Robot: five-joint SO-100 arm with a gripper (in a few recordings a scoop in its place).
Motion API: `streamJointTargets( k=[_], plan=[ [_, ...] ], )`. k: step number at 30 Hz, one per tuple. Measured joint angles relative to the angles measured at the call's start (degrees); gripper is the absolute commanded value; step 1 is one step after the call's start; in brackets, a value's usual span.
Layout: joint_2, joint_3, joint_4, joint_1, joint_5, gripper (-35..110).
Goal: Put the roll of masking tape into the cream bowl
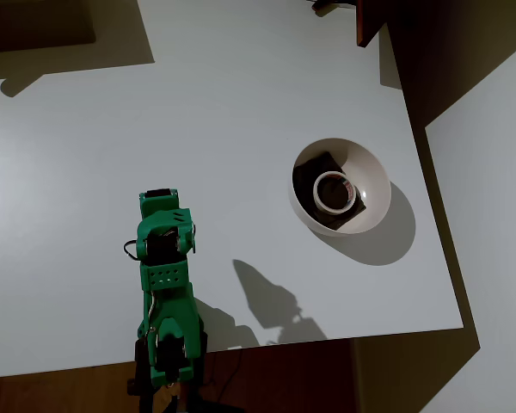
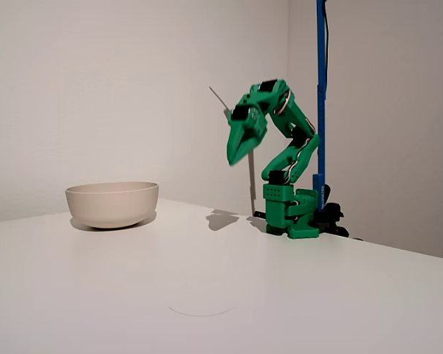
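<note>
The task looks finished, judging from where things lie. On the white table (image 1: 198, 103), the cream bowl (image 1: 374, 185) stands toward the right side in the overhead view, and the roll of masking tape (image 1: 333, 191) lies flat inside it, resting on a dark brown squarish thing (image 1: 322, 168) at the bowl's bottom. Nothing seems left to do except perhaps parking the green arm (image 1: 165, 275), which is folded up near its base, well apart from the bowl.

The gripper (image 2: 238, 151) hangs pointing down above the table in the fixed view, its fingers drawn together with nothing between them.

The tape is a small off-white ring with a wide hollow centre and a trace of reddish print at its inner edge, much smaller than the bowl.
</note>
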Motion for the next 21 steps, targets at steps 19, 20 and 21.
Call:
streamJointTargets(
  k=[19,20,21],
  plan=[
    [36.2,41.5,-1.8,0.1,-1.0,-8],
    [37.6,42.4,-1.0,0.1,-1.0,-8],
    [38.1,42.9,-0.3,0.1,-1.0,-8]
  ],
)
